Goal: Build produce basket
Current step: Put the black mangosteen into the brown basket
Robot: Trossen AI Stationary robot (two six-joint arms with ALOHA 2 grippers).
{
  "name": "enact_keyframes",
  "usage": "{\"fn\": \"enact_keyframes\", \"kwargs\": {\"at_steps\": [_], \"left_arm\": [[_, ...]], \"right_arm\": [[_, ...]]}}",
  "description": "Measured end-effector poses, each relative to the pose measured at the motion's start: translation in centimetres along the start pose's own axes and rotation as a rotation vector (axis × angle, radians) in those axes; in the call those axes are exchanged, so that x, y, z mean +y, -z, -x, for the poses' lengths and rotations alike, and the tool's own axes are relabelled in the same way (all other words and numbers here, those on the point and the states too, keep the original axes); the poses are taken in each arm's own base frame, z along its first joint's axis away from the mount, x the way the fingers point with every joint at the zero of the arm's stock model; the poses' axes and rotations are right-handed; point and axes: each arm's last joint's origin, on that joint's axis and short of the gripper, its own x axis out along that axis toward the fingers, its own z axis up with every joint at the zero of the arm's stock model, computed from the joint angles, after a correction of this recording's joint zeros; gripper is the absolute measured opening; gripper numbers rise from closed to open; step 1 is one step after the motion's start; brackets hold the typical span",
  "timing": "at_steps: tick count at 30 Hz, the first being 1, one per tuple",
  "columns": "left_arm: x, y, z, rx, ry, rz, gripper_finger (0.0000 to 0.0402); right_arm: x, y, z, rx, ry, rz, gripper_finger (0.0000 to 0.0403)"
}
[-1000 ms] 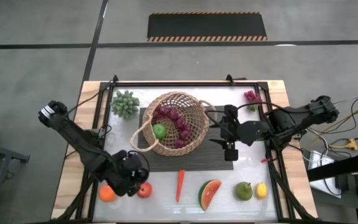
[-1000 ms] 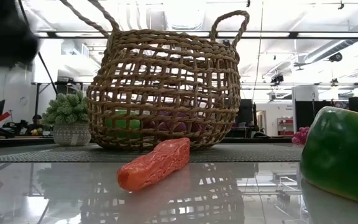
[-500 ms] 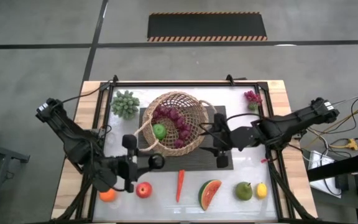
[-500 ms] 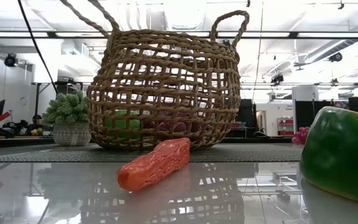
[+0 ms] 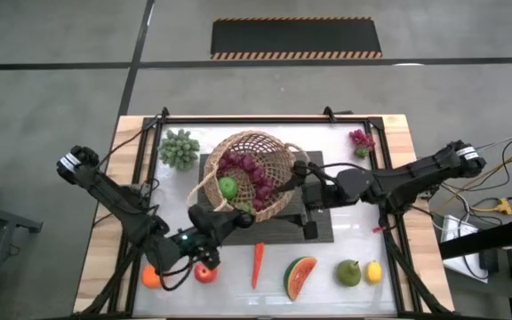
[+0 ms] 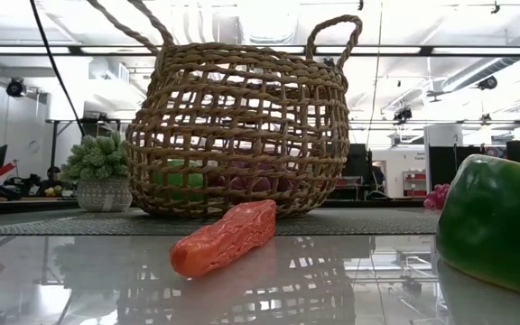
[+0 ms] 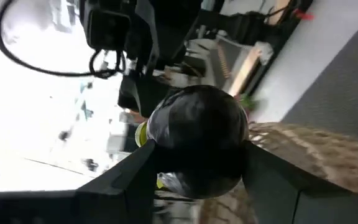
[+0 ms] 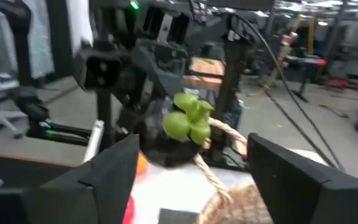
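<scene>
As the left jaws clench a dark fruit with a green cap, the basket rim just ahead could knock it loose; right jaws hang released.

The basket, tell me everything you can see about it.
The basket is round, tan, open-weave wicker with two thin loop handles. It stands upright on a dark ribbed mat near the table's middle. Purple grapes and a green apple lie inside. The carrot lies apart in front.
</scene>
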Motion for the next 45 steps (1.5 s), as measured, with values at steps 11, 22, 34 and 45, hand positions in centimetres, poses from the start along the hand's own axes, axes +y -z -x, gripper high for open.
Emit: {"fn": "enact_keyframes", "kwargs": {"at_steps": [11, 22, 34, 45], "left_arm": [[-1.6, 1.4, -2.8, -0.025, -0.113, -0.131, 0.0189], [-1.4, 1.9, -4.4, -0.066, -0.136, -0.143, 0.0189], [-0.9, 2.6, -5.3, -0.035, -0.158, -0.121, 0.0190], [-0.7, 2.7, -5.5, -0.032, -0.167, -0.085, 0.0191]], "right_arm": [[-1.3, -0.1, -1.1, -0.068, -0.037, -0.074, 0.0353], [-2.7, 0.4, -3.2, -0.010, 0.005, -0.150, 0.0341], [-2.7, 0.5, -3.2, 0.023, 0.005, -0.150, 0.0273], [-2.7, 0.6, -3.2, 0.039, 0.007, -0.160, 0.0224]]}}
